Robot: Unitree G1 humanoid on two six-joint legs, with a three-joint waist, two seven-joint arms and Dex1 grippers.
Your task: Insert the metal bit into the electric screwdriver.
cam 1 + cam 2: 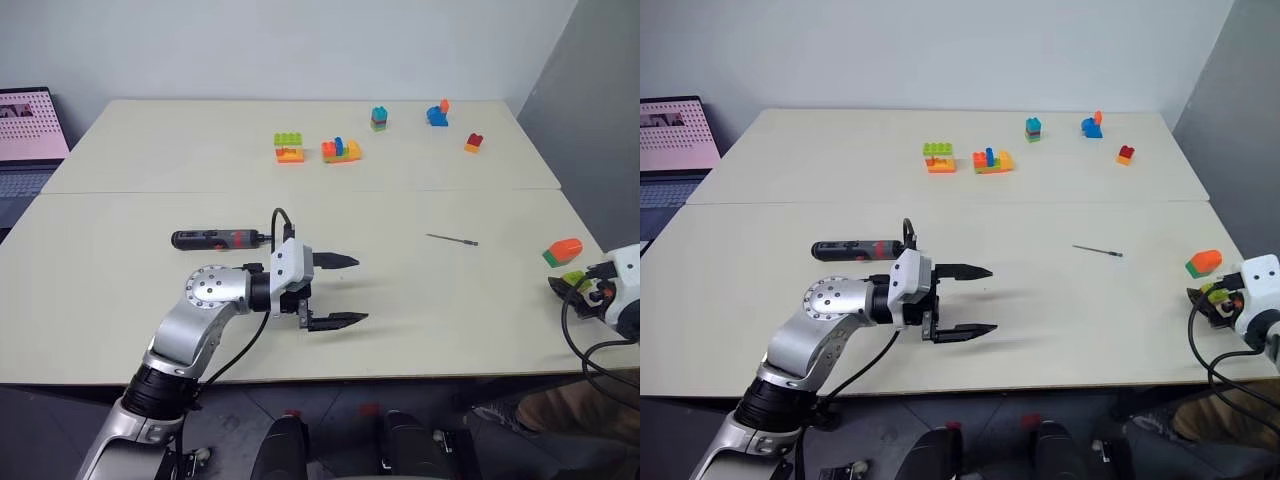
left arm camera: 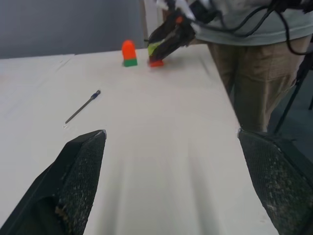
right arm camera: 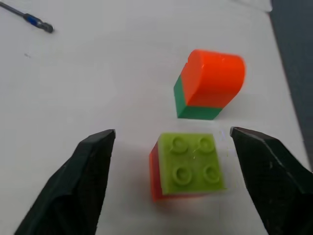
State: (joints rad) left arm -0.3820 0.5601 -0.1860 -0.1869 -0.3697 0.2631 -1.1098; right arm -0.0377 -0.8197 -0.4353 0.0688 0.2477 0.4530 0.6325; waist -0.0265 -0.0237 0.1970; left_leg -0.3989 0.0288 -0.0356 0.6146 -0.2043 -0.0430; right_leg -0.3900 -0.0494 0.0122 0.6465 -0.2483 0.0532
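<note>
The metal bit [image 1: 452, 239] lies flat on the desk [image 1: 400, 300], alone, well apart from both hands. It looks light, stiff and smooth, so it may roll or slip; I think the best place to take it is across the middle of its shaft. The electric screwdriver [image 1: 218, 239] lies flat just behind the left hand [image 1: 338, 291]; its black body seems firm enough to hold at the middle. The left hand is wide open and empty. The right hand [image 3: 171, 171] is also open, its fingers on both sides of a green and red block [image 3: 188, 165], not gripping it. I see no containers on the desk.
</note>
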